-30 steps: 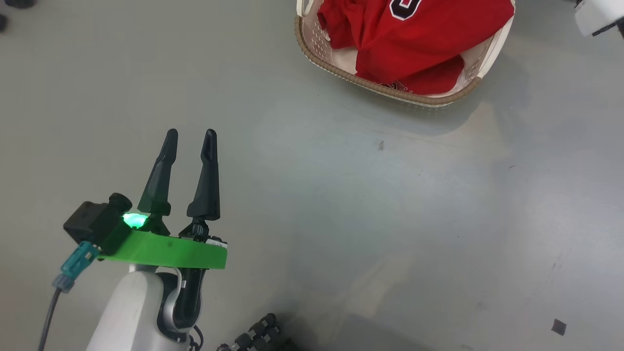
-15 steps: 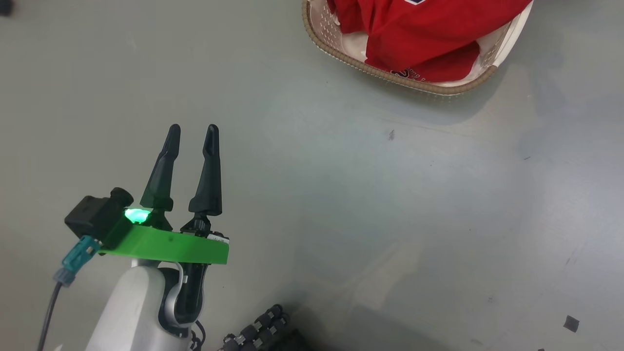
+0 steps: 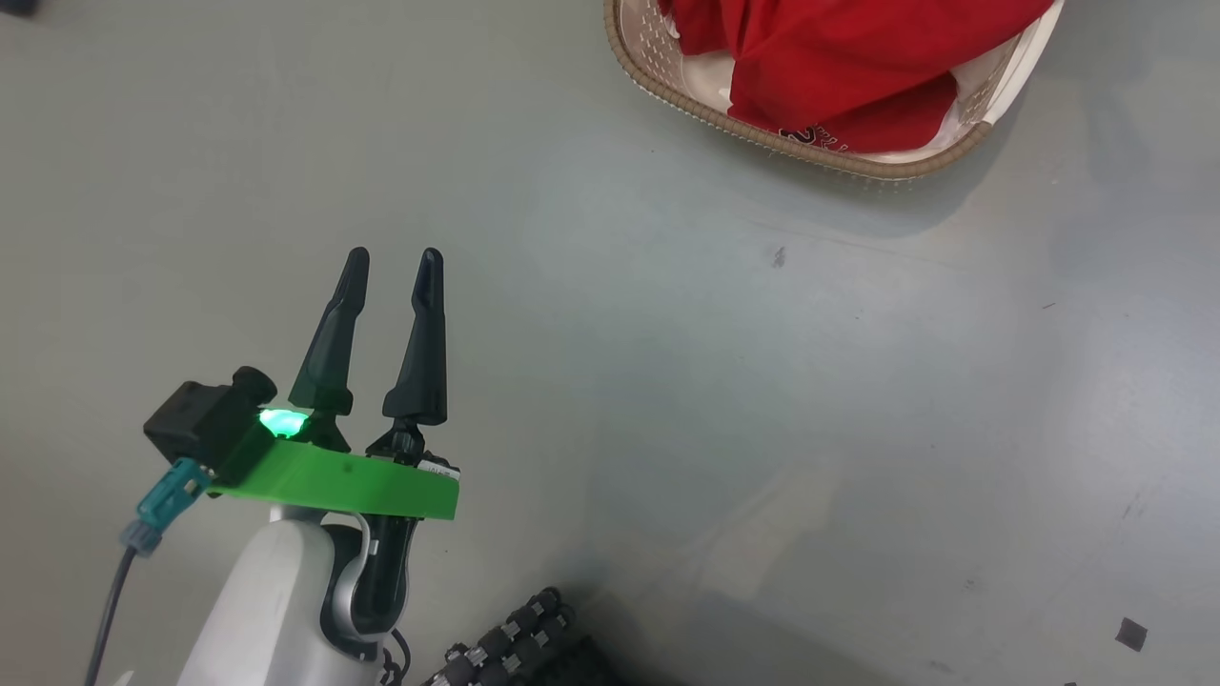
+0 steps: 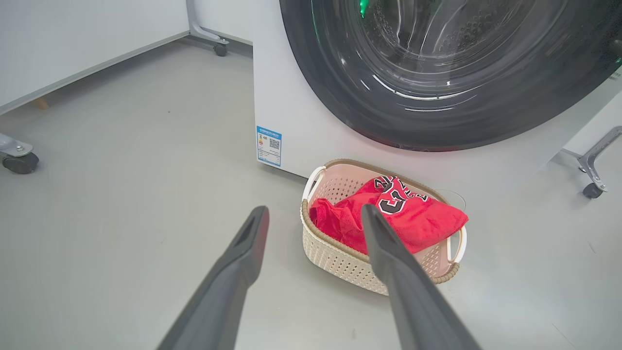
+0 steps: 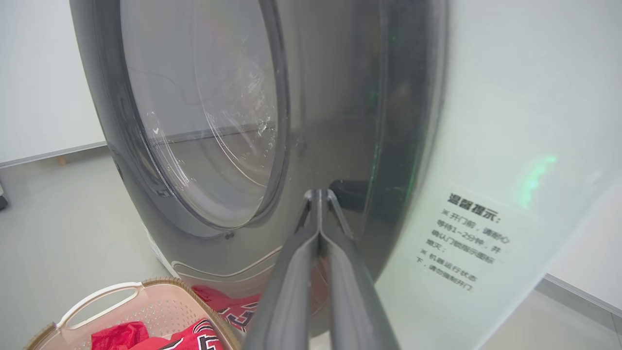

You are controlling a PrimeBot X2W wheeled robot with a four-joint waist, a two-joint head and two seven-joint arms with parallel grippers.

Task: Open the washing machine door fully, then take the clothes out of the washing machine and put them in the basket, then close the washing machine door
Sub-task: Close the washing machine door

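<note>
The washing machine [image 4: 291, 97] is white, and its glossy black washing machine door [image 4: 437, 73] lies flat against its front. On the floor just before it stands the cream basket [image 4: 335, 257] with the red clothes [image 4: 418, 218] heaped inside. My left gripper [image 4: 311, 214] hangs open and empty over bare floor, short of the basket [image 3: 791, 148] and clothes [image 3: 839, 57]; in the head view it [image 3: 393, 262] sits at the lower left. My right gripper [image 5: 318, 194] is shut, its tips at the right rim of the door [image 5: 194, 121], beside the white front [image 5: 486, 121].
Wheeled frame legs stand left [image 4: 19, 163] and right [image 4: 590, 189] of the machine. A blue label [image 4: 268, 146] is low on its front, and a printed notice [image 5: 466, 243] sits by the door. A black ribbed cable guide [image 3: 515, 648] lies near my base.
The head camera has shifted, so the basket now sits higher and further right in its picture. My left gripper stays open and empty over the floor.
</note>
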